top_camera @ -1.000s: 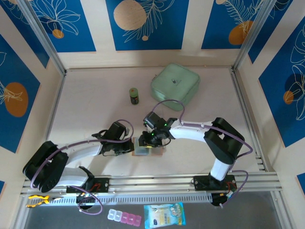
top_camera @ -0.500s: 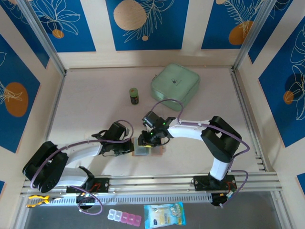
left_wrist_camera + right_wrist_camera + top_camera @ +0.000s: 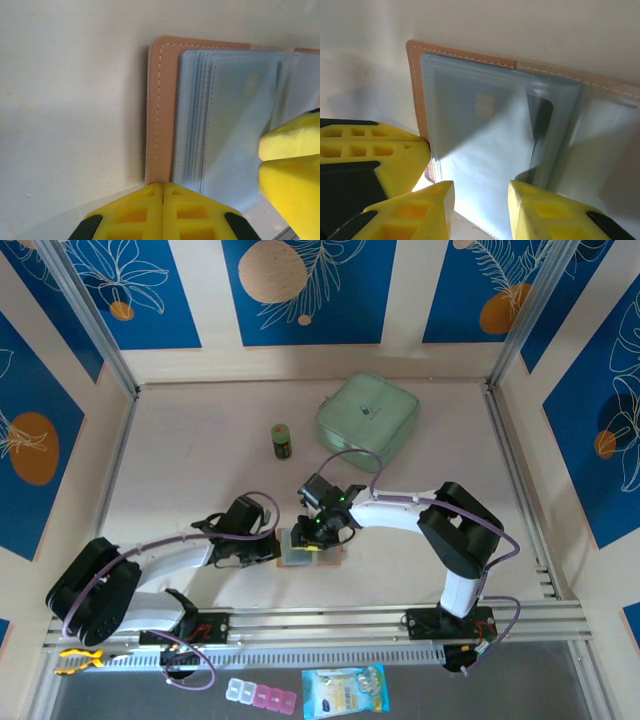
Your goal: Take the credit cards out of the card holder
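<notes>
— What is found changed from above?

— Very little. The small flat pinkish-tan leather card holder [image 3: 312, 557] lies open on the pale table [image 3: 190, 470], unmoved. The left hand [image 3: 279, 545] is kept at the holder's left edge and the right hand [image 3: 316, 537] over its middle. Only the right arm's elbow has been drawn slightly nearer the holder.

— And at the left wrist?

— The left hand [image 3: 163, 202] is seen clenched, fingers pressed together with nothing shown between them. It is set at the holder's leather border, which is judged to be pinned by it.

— At the right wrist?

— The right hand [image 3: 481, 202] is held spread over the near edge of the holder's grey see-through pockets [image 3: 470, 150]. A pale credit card [image 3: 484, 106] with a chip is seen inside the top pocket. No card has been drawn out, so extraction is judged barely begun.
</notes>
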`<state>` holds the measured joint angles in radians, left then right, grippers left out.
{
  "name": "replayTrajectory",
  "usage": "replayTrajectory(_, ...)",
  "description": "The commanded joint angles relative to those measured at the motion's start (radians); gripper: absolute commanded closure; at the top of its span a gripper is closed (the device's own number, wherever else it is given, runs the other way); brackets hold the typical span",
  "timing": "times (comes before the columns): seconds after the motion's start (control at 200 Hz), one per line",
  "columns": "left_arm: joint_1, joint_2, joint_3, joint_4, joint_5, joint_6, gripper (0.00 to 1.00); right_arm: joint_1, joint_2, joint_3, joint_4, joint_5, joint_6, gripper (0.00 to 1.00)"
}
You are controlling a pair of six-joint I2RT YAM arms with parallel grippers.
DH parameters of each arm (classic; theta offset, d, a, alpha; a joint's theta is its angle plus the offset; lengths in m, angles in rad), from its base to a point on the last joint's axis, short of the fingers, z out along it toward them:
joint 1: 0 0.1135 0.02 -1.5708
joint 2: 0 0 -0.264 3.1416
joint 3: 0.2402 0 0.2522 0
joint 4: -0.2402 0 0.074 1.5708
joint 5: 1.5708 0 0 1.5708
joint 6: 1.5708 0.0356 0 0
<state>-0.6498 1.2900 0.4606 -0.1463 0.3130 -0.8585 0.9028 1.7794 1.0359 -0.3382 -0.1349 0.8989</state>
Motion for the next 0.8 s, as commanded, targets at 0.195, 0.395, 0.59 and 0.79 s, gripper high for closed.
replayTrajectory(0.195, 0.012, -0.020, -0.020, -0.024, 0.004, -0.005, 0.97, 0.002, -0.009, 0.016, -0.062, 0.027, -0.012, 0.65)
replayTrajectory(0.395, 0.012, -0.015, -0.018, -0.024, 0.005, -0.005, 0.97, -0.001, -0.021, 0.012, -0.068, 0.038, -0.016, 0.65)
replayTrajectory(0.59, 0.011, -0.016, -0.016, -0.027, 0.004, -0.005, 0.97, -0.004, -0.029, 0.001, -0.067, 0.042, -0.017, 0.65)
replayTrajectory(0.79, 0.012, -0.015, -0.013, -0.032, 0.002, -0.004, 0.97, -0.008, -0.033, -0.007, -0.062, 0.043, -0.017, 0.65)
